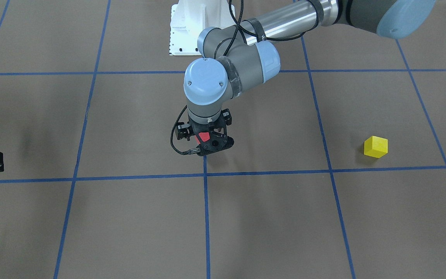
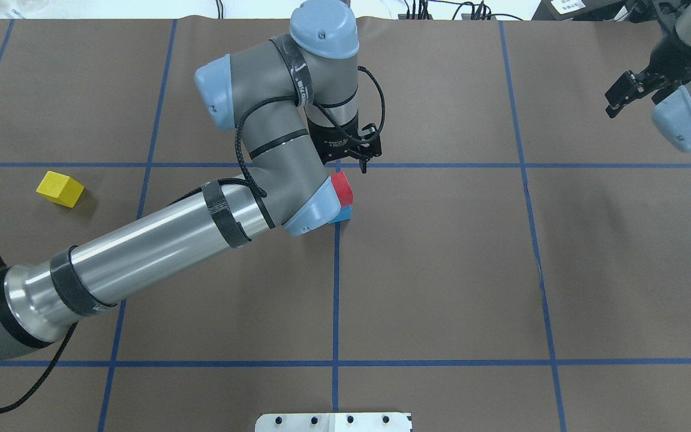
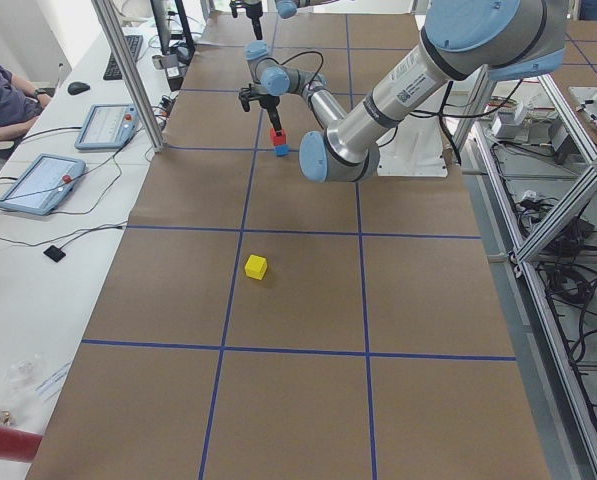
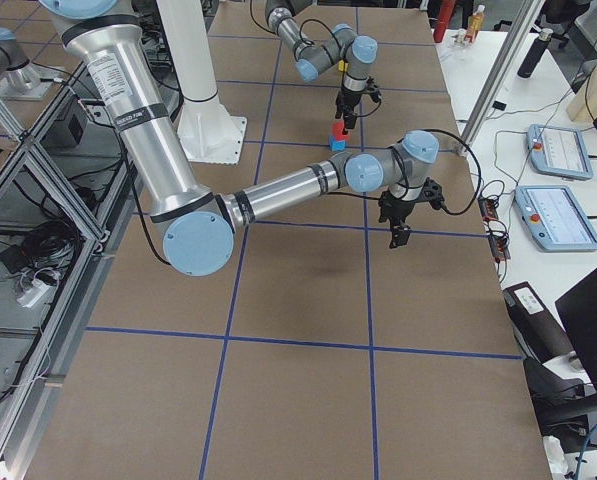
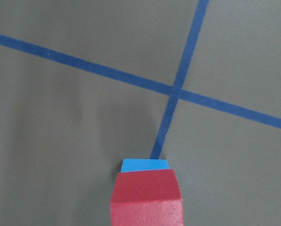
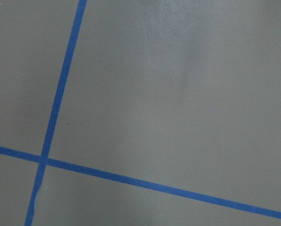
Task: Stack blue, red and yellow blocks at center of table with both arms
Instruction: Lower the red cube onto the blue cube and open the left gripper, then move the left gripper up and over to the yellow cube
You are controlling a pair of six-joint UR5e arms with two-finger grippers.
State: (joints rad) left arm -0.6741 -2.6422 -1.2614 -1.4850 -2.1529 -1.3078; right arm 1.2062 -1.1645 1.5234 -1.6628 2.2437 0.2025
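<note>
Blue block point(image 2: 344, 215) shows overhead beneath red block point(image 2: 342, 188) — hidden from the front by left gripper point(image 1: 209, 142), spread empty.

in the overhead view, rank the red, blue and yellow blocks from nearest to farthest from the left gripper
1. red block: directly under the left gripper, at the table's centre.
2. blue block: beneath the red one, at the stack's bottom.
3. yellow block: alone, far out on the robot's left.

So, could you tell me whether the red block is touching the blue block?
Touching: the exterior right view shows red block sitting directly on blue block.
</note>
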